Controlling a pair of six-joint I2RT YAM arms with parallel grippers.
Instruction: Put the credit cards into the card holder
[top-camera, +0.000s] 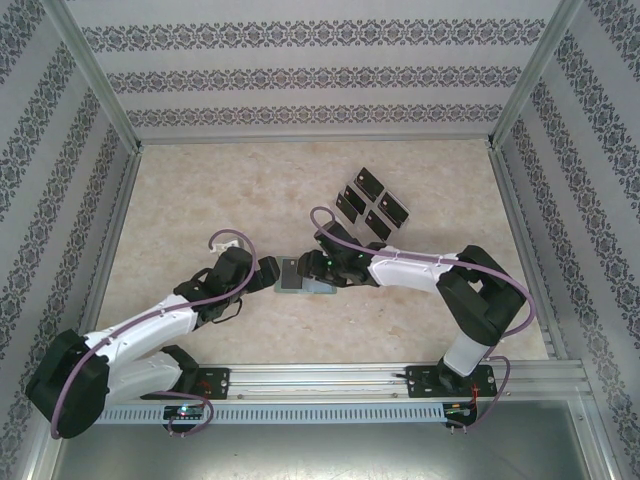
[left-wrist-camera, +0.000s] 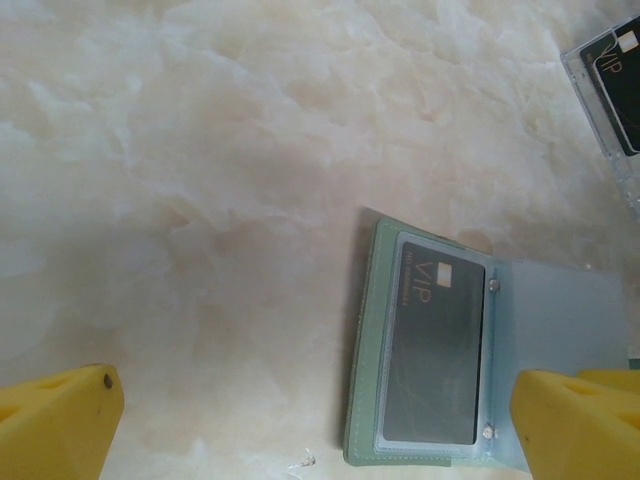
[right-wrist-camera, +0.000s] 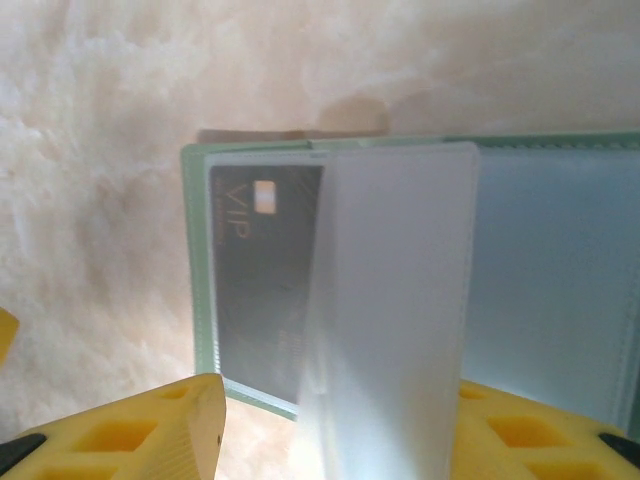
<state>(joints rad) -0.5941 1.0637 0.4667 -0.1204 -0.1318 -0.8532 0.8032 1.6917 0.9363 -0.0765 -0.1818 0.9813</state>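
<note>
Jaws of the left gripper (left-wrist-camera: 315, 400) stand as wide apart as they go and hold nothing. One yellow finger (left-wrist-camera: 575, 425) hangs over the clear inner sleeve of the card holder (left-wrist-camera: 365, 340), the other over bare table beside it. The card holder lies open between both grippers, with a black credit card (left-wrist-camera: 435, 350) marked VIP already in its pocket. The right gripper (right-wrist-camera: 340, 425) is roughly half apart. A translucent sleeve page (right-wrist-camera: 395, 300) of the card holder stands up between its fingers, close against one finger and clear of the other, unclamped. More credit cards (top-camera: 372, 203) lie well beyond the card holder.
</note>
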